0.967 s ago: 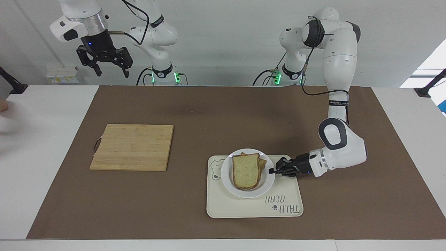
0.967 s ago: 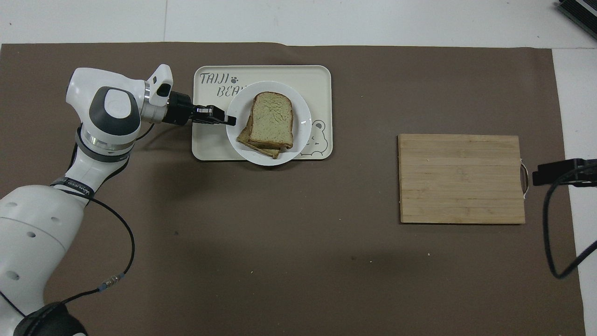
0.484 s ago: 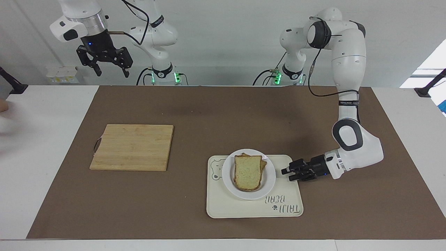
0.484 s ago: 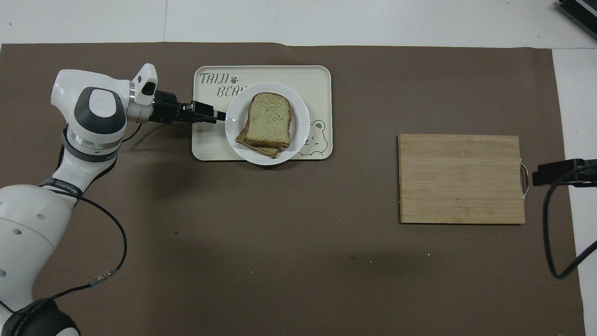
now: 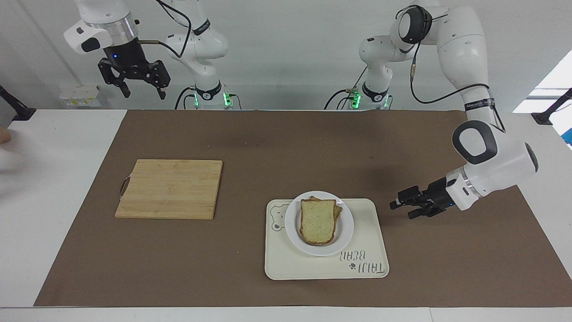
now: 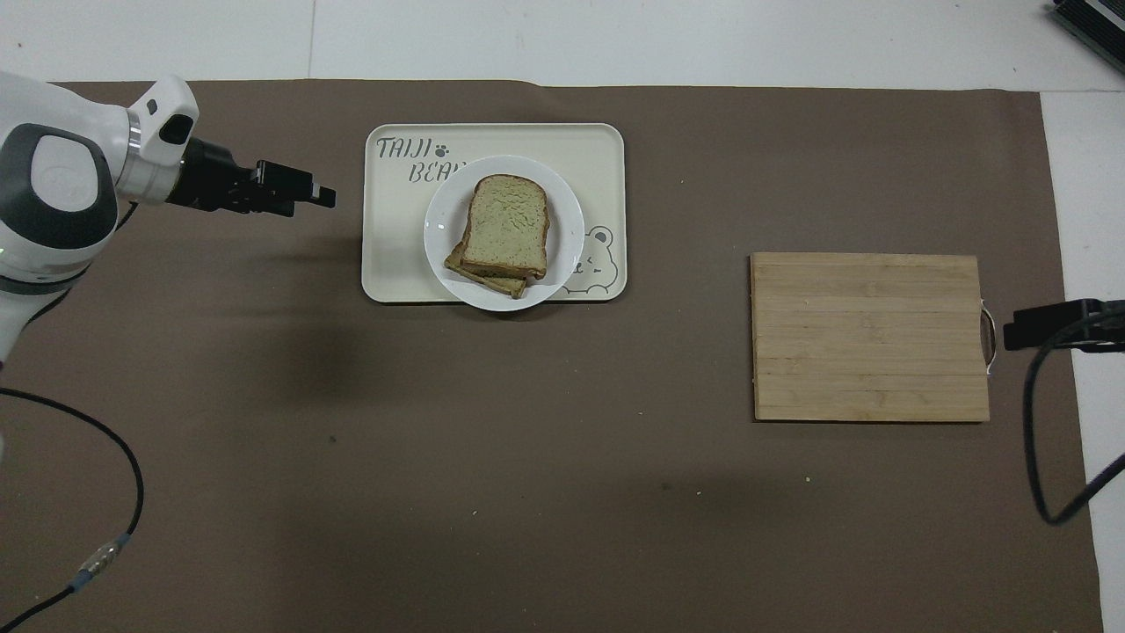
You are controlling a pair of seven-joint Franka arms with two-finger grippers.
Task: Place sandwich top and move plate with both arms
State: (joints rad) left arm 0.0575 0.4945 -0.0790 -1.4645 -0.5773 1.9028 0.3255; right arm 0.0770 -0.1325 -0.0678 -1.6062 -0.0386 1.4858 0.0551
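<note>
Pulling back from the plate (image 5: 319,223), our left gripper (image 5: 401,209) now hangs over the bare brown mat (image 5: 286,147) toward the left arm's end of the table, apart from the cream tray (image 5: 366,237), where a second ago it pinched the plate's rim. Its fingers look parted and carry nothing, so we read it as having let go. The plate has slid slightly toward the left arm's end of the tray and sits flat there, with the sandwich top (image 5: 318,221) lying on the lower slice, whose corner pokes out beneath it. We judge the stacking done and the plate put down on the tray, so our part of the move looks about finished. Our right gripper (image 5: 142,91) waits up high near its own base, fingers spread and empty, unchanged, with the wooden cutting board (image 5: 170,188) bare below it. The tray's print reads "TAIJI BEAR" beside a small paw mark, and a bear outline is drawn at its other end.
</note>
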